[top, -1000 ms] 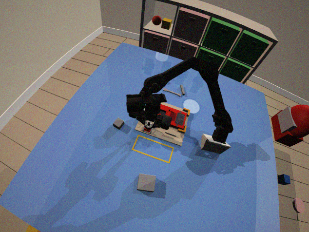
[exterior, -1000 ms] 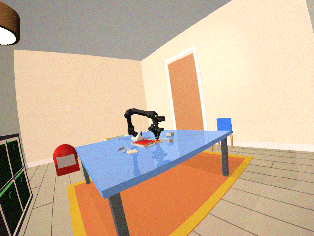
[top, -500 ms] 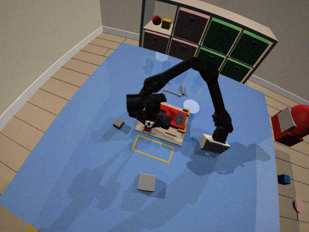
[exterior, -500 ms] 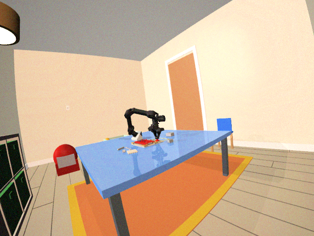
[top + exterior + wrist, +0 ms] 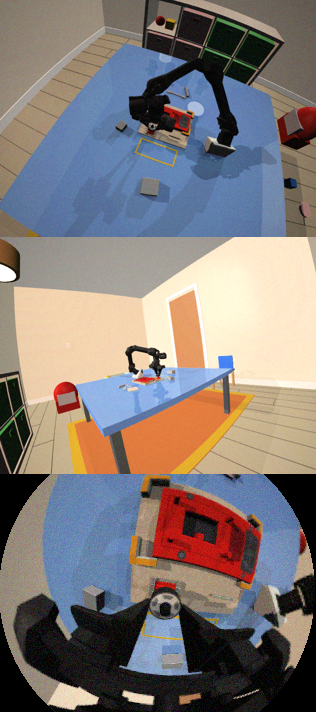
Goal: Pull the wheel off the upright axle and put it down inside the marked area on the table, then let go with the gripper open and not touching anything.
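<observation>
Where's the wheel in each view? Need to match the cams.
Top: wheel left of centre, at the near-left corner of the tan board, just above the yellow marked area, gripper shut on it.
Exterior: mid-frame under the gripper, too small to make out.
Wrist: centre, wheel between the fingers.
Shared landmark: the red block on the board.
</observation>
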Controlling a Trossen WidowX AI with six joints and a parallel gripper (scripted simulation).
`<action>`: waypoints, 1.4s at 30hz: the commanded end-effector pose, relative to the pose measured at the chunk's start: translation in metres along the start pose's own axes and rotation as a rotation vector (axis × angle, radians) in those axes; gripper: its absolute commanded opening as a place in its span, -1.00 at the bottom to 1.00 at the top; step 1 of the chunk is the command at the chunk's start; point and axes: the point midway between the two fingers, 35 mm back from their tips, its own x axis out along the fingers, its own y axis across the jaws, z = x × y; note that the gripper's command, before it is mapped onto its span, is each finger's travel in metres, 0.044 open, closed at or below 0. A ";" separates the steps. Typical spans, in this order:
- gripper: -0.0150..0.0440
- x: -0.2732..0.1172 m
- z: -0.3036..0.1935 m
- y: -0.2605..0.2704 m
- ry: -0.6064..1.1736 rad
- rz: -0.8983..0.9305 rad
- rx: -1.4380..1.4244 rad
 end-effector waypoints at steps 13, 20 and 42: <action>-0.49 -0.008 -0.001 -0.001 0.002 0.002 -0.002; -0.49 -0.010 -0.001 -0.001 0.002 0.003 -0.002; -0.49 -0.017 -0.001 -0.001 0.002 0.004 -0.003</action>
